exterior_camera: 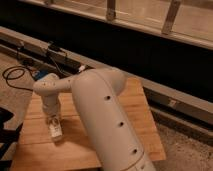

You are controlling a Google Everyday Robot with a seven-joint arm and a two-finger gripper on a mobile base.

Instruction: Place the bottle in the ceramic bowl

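My gripper [54, 126] points down over the left part of the wooden table [135, 107], at the end of the big white arm [100, 115]. A small whitish bottle [55, 131] sits between its fingers, low over or on the wood, and the gripper looks shut on it. The green ceramic bowl is not in view; the arm may be hiding it.
Black cables [15, 75] and a blue object [41, 75] lie on the floor behind the table's left end. A long dark rail and a glass wall [150, 45] run along the back. Gravel-like floor lies to the right of the table.
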